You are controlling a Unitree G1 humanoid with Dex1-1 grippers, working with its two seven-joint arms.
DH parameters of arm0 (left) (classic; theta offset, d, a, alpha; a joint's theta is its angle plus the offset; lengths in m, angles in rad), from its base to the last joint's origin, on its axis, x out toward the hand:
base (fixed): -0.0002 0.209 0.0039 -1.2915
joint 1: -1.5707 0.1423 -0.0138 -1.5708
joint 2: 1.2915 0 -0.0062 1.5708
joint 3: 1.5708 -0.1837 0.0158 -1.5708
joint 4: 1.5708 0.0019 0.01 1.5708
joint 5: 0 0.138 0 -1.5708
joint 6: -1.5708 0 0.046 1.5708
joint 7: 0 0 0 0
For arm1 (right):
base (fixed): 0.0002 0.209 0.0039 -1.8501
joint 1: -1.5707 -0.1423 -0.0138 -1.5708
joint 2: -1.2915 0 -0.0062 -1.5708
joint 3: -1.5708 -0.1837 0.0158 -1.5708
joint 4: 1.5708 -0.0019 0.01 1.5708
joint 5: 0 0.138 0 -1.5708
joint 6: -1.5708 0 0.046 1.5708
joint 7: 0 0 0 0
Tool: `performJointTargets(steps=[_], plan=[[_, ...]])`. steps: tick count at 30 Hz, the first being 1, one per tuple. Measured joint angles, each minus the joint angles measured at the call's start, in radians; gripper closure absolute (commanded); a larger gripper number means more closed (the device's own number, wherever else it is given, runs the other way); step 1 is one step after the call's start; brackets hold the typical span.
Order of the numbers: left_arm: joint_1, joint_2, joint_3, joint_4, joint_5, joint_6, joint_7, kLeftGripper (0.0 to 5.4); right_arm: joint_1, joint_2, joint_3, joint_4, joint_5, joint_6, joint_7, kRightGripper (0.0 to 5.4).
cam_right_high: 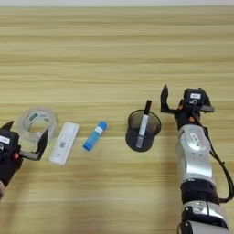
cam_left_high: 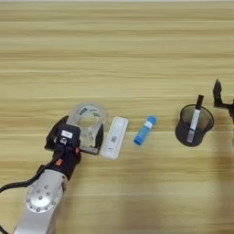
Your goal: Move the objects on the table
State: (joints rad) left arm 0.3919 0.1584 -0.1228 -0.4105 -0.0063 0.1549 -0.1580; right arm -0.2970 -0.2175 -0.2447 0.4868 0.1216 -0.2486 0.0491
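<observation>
Tape roll (cam_left_high: 88, 118) lies on the table (cam_left_high: 137, 45) below the spread fingers of the left gripper (cam_left_high: 77, 137), not yet clamped. White device (cam_left_high: 114, 137) and blue tube (cam_left_high: 145, 130) lie just right of it. Likely next: lower, close, lift. Right gripper (cam_right_high: 183, 103) hangs open beside the mesh cup (cam_right_high: 143, 130) holding the pen (cam_right_high: 144, 121).

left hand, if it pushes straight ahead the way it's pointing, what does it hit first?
Probably nothing nearby: the left hand points up-table with open fingers above the clear tape roll. Exact height above the table is unclear.
</observation>
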Motion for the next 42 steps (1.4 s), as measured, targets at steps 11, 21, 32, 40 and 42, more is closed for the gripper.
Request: performJointTargets(steps=[11,21,32,40,42], plan=[[0.053,0.013,-0.078,0.124,0.027,0.03,-0.022,0.0,-0.01,0.001,0.0,0.008,-0.004,0.0,-0.027,0.02],[0.01,0.01,-0.073,0.247,0.041,0.018,-0.02,0.0,-0.011,0.001,-0.002,0.019,-0.004,0.0,-0.041,0.02],[-0.091,0.009,-0.106,0.344,0.056,0.026,-0.044,0.0,-0.01,0.005,0.0,-0.005,-0.004,0.001,-0.049,0.02],[-0.167,0.005,-0.147,0.455,0.091,0.015,-0.051,0.0,-0.007,0.024,0.004,-0.028,-0.006,0.014,-0.065,0.02],[-0.181,0.002,-0.149,0.472,0.091,0.008,-0.051,0.0,-0.007,0.025,0.004,-0.04,-0.006,0.02,-0.066,0.02]])
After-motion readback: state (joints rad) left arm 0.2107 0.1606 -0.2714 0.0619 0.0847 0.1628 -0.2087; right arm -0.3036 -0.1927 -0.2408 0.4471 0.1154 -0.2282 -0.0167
